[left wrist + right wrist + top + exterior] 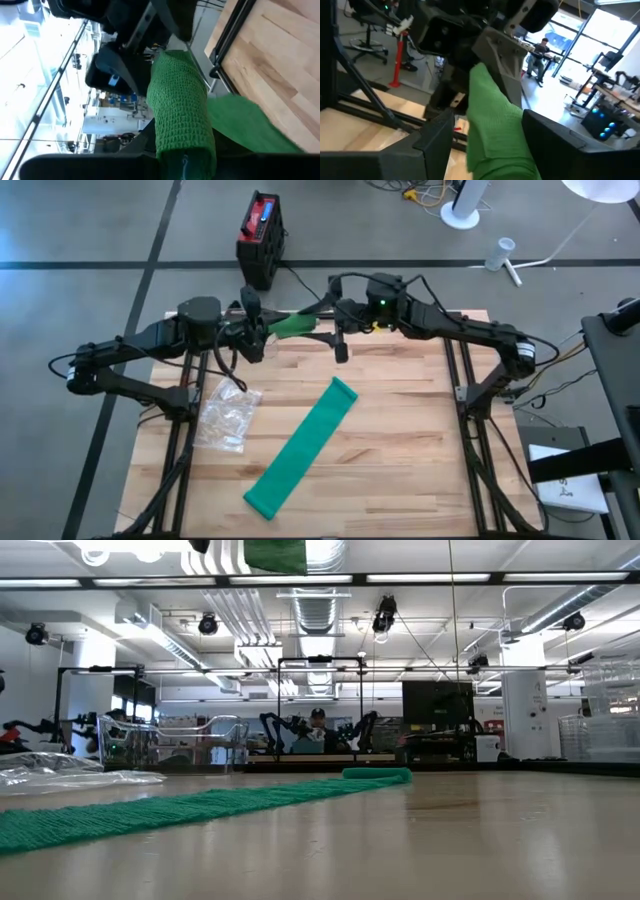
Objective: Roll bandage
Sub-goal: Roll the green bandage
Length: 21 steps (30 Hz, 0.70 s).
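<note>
Your two arms meet at the far edge of the wooden surface, both raised off it. Your left claw is clamped on one end of a green bandage; in the left wrist view the fabric runs straight out from between its fingers. Your right claw sits just beside the other end, fingers apart, with the green cloth lying in the gap between them and no squeeze on it visible. So that piece hangs in the air between the two claws, held on the left side only.

A second, longer green bandage strip lies flat and unrolled on the surface, running diagonally from mid-surface toward the near edge, well apart from both claws. A crumpled clear plastic bag lies near it on the left side.

A black and red case stands on the floor beyond the surface.
</note>
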Tool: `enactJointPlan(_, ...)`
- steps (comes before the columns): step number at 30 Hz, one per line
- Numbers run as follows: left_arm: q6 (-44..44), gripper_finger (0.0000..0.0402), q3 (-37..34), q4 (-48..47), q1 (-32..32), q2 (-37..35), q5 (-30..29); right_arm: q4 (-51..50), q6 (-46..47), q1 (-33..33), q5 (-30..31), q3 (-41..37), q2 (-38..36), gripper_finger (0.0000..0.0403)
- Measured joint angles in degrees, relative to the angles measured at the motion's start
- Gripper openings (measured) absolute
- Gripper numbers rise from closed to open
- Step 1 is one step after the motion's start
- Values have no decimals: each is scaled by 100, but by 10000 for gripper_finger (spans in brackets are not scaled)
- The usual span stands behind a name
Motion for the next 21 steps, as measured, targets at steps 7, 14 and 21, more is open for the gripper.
enactJointPlan(7, 234, 49, 0, 66, -126, 32, 0, -114, -295, -47, 24, 0, 144, 215)
enactJointPlan(14, 82, 50, 0, 95, -135, 32, -8, -114, -405, -47, 20, -4, 145, 195)
enactJointPlan(21, -749, 82, 0, 148, -131, 30, -38, -118, -633, -40, 144, 4, 125, 108)
